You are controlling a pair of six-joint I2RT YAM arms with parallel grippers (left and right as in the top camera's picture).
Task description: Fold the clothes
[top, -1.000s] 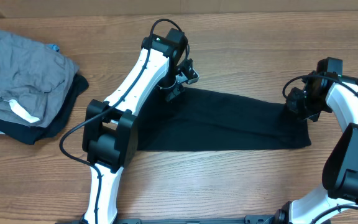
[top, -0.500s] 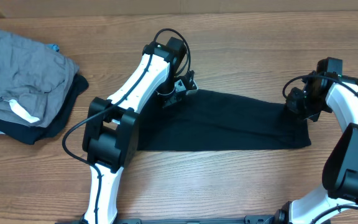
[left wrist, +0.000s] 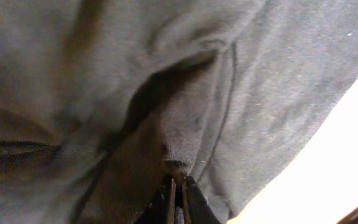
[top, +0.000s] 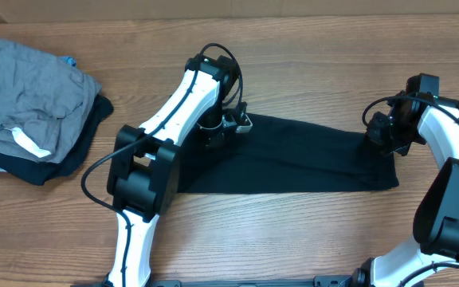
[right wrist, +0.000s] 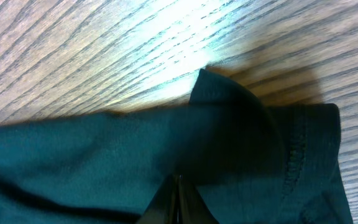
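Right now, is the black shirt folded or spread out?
Folded lengthwise: the shirt lies as a long narrow band, not a T shape.

Overhead I get even, soft light and sharp focus across the bench and the black T-shirt. Left wrist: shirt too close, soft, washed grey, blown-out white past its lower-right edge. Right wrist: strong glare on wood above the shirt, shirt underexposed, soft shadow right of its fold.

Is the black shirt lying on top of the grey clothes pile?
No, the black T-shirt lies spread on the wooden table, well apart from the grey garment at the far left.
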